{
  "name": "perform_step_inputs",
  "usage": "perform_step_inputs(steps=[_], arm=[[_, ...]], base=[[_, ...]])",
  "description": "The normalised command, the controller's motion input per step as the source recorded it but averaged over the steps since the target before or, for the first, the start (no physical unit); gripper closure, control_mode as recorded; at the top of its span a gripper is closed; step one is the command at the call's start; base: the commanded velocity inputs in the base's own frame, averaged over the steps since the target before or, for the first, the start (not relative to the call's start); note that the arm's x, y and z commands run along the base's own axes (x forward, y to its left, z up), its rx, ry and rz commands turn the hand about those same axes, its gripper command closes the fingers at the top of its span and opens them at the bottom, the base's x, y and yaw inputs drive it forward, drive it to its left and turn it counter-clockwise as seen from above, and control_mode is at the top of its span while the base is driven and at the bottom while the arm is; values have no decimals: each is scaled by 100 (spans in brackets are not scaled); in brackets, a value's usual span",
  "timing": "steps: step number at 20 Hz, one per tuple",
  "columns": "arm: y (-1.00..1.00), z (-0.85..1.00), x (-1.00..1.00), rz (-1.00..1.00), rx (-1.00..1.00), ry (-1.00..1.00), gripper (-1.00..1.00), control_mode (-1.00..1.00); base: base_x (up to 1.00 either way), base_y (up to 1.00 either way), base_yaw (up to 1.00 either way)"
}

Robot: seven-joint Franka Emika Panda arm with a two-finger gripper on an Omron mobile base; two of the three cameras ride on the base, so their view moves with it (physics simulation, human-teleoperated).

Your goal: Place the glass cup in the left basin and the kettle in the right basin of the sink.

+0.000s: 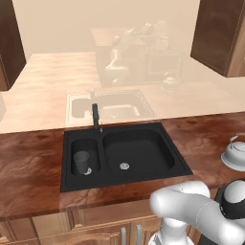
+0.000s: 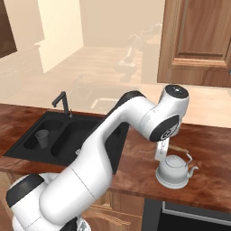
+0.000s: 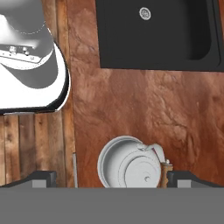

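The glass cup (image 1: 81,162) stands upright in the narrow left basin (image 1: 94,149) of the black sink (image 1: 143,129); it also appears in the right base view as the cup (image 2: 42,138). The wide right basin (image 1: 143,153) holds nothing but its silver drain (image 1: 124,166). The silvery kettle (image 2: 173,171) sits on the wood counter to the right of the sink, with its arched handle on top. My gripper (image 3: 113,178) hangs open directly above the kettle (image 3: 130,164), and one dark fingertip (image 3: 43,178) shows on each side of it, clear of it.
A slim black faucet (image 1: 95,117) rises behind the divider between the basins. The dark wood counter (image 1: 33,162) runs on both sides of the sink. Its front edge lies close to the kettle (image 1: 235,154). Wooden wall cabinets (image 2: 198,40) hang above on the right.
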Motion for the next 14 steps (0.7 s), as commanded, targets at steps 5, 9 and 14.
perform_step_inputs(steps=[5, 9, 14], arm=[[-8, -5, 0, 0, 0, 0, -100, -100], [-10, -12, 0, 0, 0, 0, -100, -100], [-1, -22, 1, 0, 0, 0, -100, -100]], base=[[0, 0, 0], [0, 0, 0], [0, 0, 0]])
